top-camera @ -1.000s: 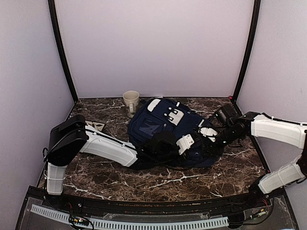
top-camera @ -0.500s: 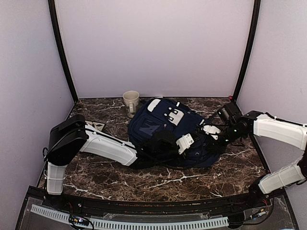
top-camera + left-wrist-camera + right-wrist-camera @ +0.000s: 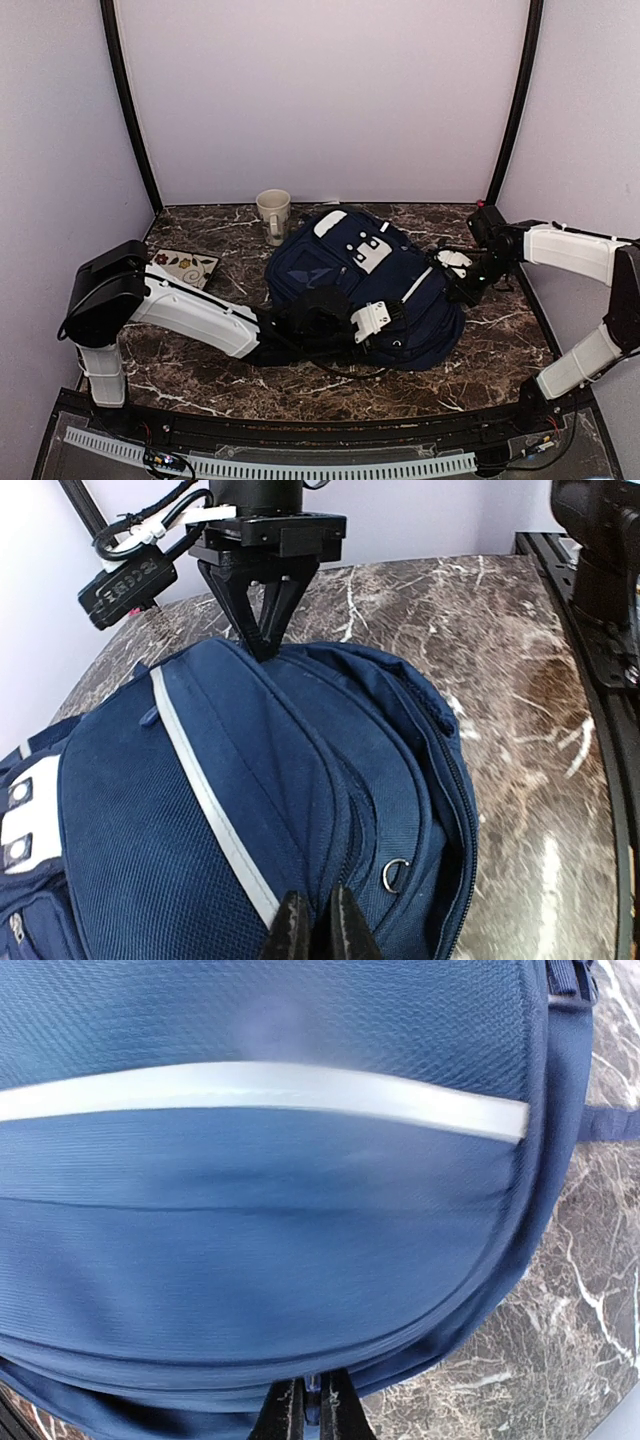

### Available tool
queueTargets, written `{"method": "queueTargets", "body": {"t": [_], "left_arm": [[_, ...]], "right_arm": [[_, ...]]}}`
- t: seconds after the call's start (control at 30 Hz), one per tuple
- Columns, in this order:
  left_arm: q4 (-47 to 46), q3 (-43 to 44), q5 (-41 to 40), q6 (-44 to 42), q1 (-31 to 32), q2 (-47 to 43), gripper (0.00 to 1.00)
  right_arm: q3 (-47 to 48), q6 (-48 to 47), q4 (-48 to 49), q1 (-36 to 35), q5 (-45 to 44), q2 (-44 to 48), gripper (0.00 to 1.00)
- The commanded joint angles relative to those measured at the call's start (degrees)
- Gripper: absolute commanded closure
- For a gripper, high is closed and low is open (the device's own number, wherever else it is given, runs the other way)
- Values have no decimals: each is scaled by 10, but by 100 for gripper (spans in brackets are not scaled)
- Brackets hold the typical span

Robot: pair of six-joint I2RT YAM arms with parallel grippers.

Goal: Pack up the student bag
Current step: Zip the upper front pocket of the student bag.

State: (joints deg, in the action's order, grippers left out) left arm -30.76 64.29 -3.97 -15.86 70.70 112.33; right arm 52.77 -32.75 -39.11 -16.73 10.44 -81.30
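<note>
Step in hand: as I judge it, work on the zip of the student bag [image 3: 310, 272], with one arm at each end of the same side. Whether the zip is being opened or closed I cannot tell.
Left gripper [image 3: 315, 900]: the fingers are almost together, pinched on a fold of the blue fabric near the grey stripe.
Right gripper [image 3: 312, 1390]: the fingers are pressed together at the bag's edge seam, with something small and pale between them (perhaps the zip pull, it is too blurred to be sure).
Next move: probably a steady pull along the zip line [image 3: 447, 770] while the other arm holds the fabric tight, so that the soft cloth does not bunch.
Bag, place: lying in the middle of the marble table [image 3: 480, 350], just beside a mug [image 3: 273, 211] and near a patterned tile [image 3: 186, 264].
Bag, look: navy, full and rounded, with pale stripes, white patches on top and a small metal ring [image 3: 395, 875] at the side.
</note>
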Motion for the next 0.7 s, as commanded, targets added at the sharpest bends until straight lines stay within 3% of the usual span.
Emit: {"method": "queueTargets", "body": {"t": [0.0,0.17,0.27,0.47,0.67], "left_arm": [[16,-73,2,21,29,-89,100],[68,-158,-78,33,38,-156,100],[79,-223,-124,33,37,-204,99],[174,-208,-163,54,80,-270,56],[177,-88,-183,67,115,-187,50]], "right_arm": [[24,-58,-8,15,-9,-6,100],[14,-160,-95,-22,96,22,100],[5,-131,-100,-92,102,42,100],[22,-69,-92,-192,118,49,100],[15,-58,-83,-210,111,50,100]]}}
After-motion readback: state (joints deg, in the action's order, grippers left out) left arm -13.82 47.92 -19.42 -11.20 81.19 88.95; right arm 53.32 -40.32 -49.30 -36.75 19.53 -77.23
